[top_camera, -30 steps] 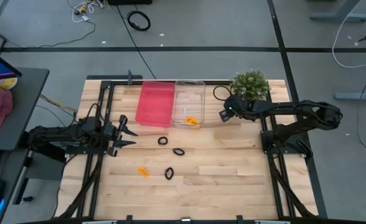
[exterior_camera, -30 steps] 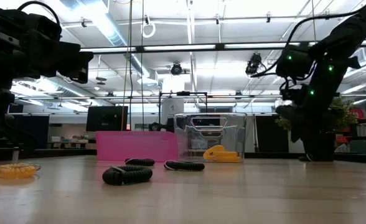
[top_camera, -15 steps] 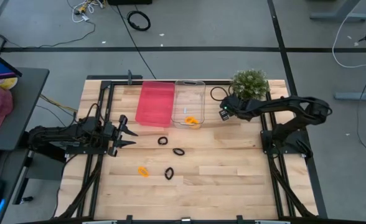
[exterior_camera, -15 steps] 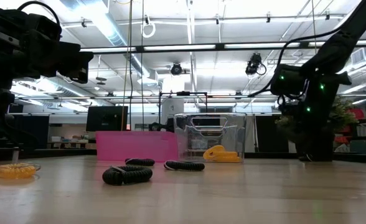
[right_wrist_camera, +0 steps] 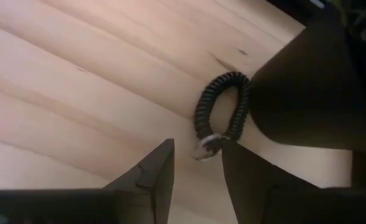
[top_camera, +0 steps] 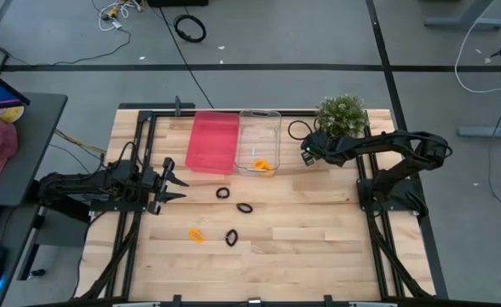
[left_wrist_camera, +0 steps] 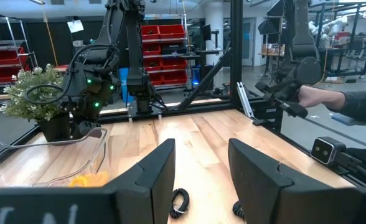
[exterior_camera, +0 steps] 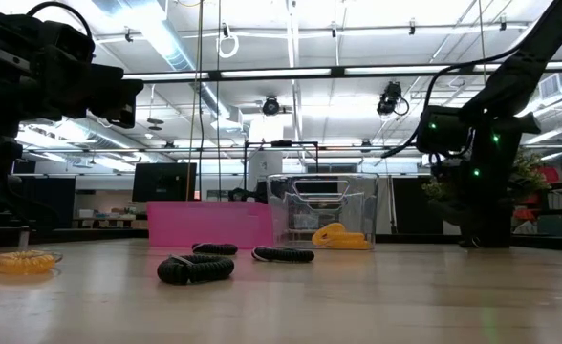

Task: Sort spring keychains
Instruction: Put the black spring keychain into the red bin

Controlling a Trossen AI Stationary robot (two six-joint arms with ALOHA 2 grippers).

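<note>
On the table (top_camera: 319, 230) in the high view: left gripper (top_camera: 175, 181) parked at left edge, fingers spread; right gripper (top_camera: 304, 153) reaches toward the plant (top_camera: 342, 115). Three black spring keychains (top_camera: 244, 207) loose mid-table, one orange keychain (top_camera: 197, 234) loose, one orange in the clear bin (top_camera: 259, 128) beside the pink bin (top_camera: 212, 141). Low view: three black coils, orange at left. Right wrist view: fingers (right_wrist_camera: 155, 171) apart, empty, above another black keychain (right_wrist_camera: 223, 115) touching the plant pot (right_wrist_camera: 307, 93).
</note>
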